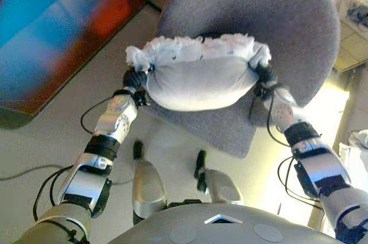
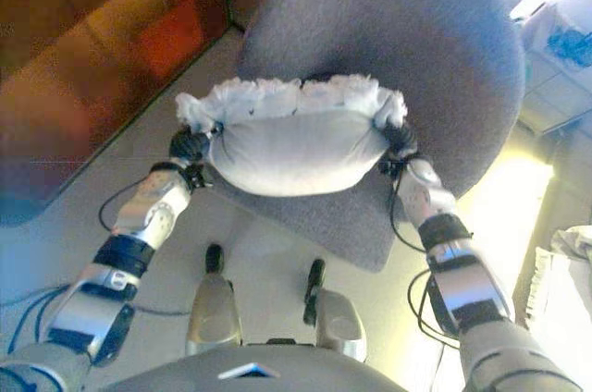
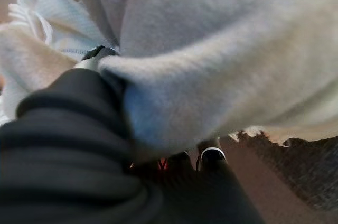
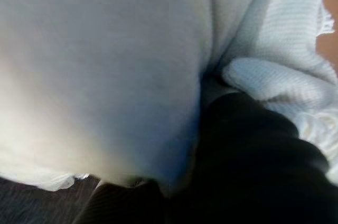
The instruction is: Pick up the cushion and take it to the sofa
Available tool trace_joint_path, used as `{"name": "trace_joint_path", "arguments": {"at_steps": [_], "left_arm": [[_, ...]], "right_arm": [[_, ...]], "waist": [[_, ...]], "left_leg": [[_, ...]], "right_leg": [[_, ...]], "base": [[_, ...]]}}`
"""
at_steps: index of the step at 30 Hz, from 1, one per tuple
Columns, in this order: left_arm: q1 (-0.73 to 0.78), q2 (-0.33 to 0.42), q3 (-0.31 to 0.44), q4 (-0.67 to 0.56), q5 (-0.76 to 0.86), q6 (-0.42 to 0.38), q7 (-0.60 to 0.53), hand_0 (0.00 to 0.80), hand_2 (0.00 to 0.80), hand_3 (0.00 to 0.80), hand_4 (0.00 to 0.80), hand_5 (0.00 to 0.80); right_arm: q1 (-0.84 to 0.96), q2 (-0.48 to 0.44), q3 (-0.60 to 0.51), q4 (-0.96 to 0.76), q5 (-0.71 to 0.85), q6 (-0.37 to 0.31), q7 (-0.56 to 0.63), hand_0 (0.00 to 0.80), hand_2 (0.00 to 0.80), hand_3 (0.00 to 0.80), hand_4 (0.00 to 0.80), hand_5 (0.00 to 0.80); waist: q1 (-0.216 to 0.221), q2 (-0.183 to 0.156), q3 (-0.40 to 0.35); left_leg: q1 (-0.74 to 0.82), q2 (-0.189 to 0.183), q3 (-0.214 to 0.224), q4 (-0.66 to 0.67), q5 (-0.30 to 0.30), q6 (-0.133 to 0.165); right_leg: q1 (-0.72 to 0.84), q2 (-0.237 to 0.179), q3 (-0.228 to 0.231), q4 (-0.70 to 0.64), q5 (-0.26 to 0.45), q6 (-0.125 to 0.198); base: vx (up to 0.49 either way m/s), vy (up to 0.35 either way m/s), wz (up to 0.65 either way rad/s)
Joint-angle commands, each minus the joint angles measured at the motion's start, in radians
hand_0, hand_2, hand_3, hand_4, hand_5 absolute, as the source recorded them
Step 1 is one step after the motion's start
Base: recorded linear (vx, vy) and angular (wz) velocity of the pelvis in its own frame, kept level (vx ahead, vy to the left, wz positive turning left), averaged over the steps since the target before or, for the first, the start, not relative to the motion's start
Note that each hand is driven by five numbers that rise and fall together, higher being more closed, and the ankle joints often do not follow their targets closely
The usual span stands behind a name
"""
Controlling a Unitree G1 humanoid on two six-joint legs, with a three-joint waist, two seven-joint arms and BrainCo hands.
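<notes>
Robot hand on the left [image 1: 135, 78] sits at the left end of the white cushion [image 1: 198, 80], its dark cover pressed against the fabric. Its fingers are buried in the cloth, mostly closed around the cushion's end; the left wrist view shows only the dark ribbed cover and one dark fingertip edge against the cushion's folds. Robot hand on the right [image 1: 265, 77] sits at the cushion's right end in the same manner, cover against the fabric, fingers hidden, partly closed; the right wrist view is filled by cushion cloth and the ribbed cover.

Cushion is held between the two hands, stretched across in front of the robot, its plain belly bulging downward and a ruffled white frill [image 1: 190, 45] running along its upper edge. Frill bunches at both ends where the hands meet it.

Beneath and beyond the cushion stands a grey upholstered chair [image 1: 270, 19] with a rounded seat; whether the cushion rests on it or hangs clear cannot be told. Pale floor [image 1: 46, 140] surrounds the chair. Reddish-brown glossy panel stands to the robot's left, well apart from the cushion.
</notes>
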Motion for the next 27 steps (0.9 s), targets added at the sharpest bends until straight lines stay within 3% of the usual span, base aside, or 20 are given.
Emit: {"name": "trace_joint_path", "arguments": {"at_steps": [1, 5, 12, 19, 22, 24, 27], "left_arm": [[-0.155, -0.034, -0.089, -0.008, -0.030, -0.073, -0.002, 0.800, 0.800, 0.800, 0.800, 0.800], [-0.212, -0.073, -0.094, 0.049, -0.071, -0.084, 0.000, 0.800, 0.800, 0.800, 0.800, 0.800], [-0.233, -0.110, -0.109, 0.015, -0.068, -0.073, -0.018, 0.800, 0.800, 0.800, 0.800, 0.800], [-0.274, -0.121, -0.151, -0.040, -0.070, -0.004, -0.036, 0.800, 0.800, 0.800, 0.800, 0.800], [-0.321, -0.139, -0.174, -0.061, -0.165, 0.049, -0.009, 0.800, 0.800, 0.800, 0.800, 0.800], [-0.355, -0.165, -0.166, -0.035, -0.272, 0.062, 0.041, 0.800, 0.800, 0.800, 0.800, 0.800], [-0.407, -0.186, -0.154, 0.051, -0.294, 0.046, 0.076, 0.800, 0.800, 0.800, 0.800, 0.800]], "right_arm": [[-0.160, 0.012, 0.001, -0.039, 0.065, -0.065, -0.021, 0.800, 0.800, 0.800, 0.800, 0.800], [-0.214, 0.011, -0.010, 0.006, 0.057, -0.061, -0.035, 0.800, 0.800, 0.800, 0.800, 0.800], [-0.260, -0.031, -0.031, 0.030, 0.027, -0.078, -0.058, 0.800, 0.800, 0.800, 0.800, 0.800], [-0.297, -0.088, -0.044, 0.052, 0.042, -0.057, -0.054, 0.800, 0.800, 0.800, 0.800, 0.800], [-0.342, -0.114, -0.019, 0.097, 0.018, -0.033, -0.018, 0.800, 0.800, 0.800, 0.800, 0.800], [-0.386, -0.120, 0.010, 0.144, -0.008, -0.017, 0.013, 0.800, 0.800, 0.800, 0.800, 0.800], [-0.450, -0.122, 0.050, 0.207, -0.051, 0.022, 0.061, 0.800, 0.800, 0.800, 0.800, 0.800]], "waist": [[0.009, -0.019, 0.034], [0.003, 0.001, 0.052], [0.001, 0.018, 0.082], [-0.002, -0.011, 0.082], [-0.003, -0.023, 0.077], [-0.003, -0.032, 0.070], [-0.005, -0.036, 0.063]], "left_leg": [[-0.119, 0.007, -0.042, 0.243, -0.134, -0.014], [-0.164, -0.007, -0.050, 0.285, -0.156, -0.009], [-0.162, -0.028, -0.043, 0.258, -0.150, -0.003], [-0.139, -0.018, -0.033, 0.247, -0.149, -0.004], [-0.131, -0.011, -0.028, 0.246, -0.148, -0.007], [-0.131, -0.006, -0.026, 0.257, -0.154, -0.009], [-0.152, -0.002, -0.026, 0.293, -0.169, -0.014]], "right_leg": [[-0.067, -0.097, 0.042, 0.066, 0.026, 0.056], [-0.142, -0.120, 0.055, 0.152, -0.002, 0.054], [-0.167, -0.128, 0.063, 0.158, 0.001, 0.066], [-0.117, -0.113, 0.050, 0.115, 0.013, 0.074], [-0.093, -0.105, 0.042, 0.094, 0.018, 0.076], [-0.083, -0.104, 0.035, 0.090, 0.017, 0.076], [-0.096, -0.111, 0.028, 0.115, 0.006, 0.072]], "base": [[-0.071, 0.119, 0.18], [-0.021, 0.110, 0.17], [-0.009, 0.054, 0.05], [0.044, -0.049, -0.01], [0.062, -0.069, 0.00], [0.058, -0.044, -0.01], [0.022, -0.007, -0.03]]}}
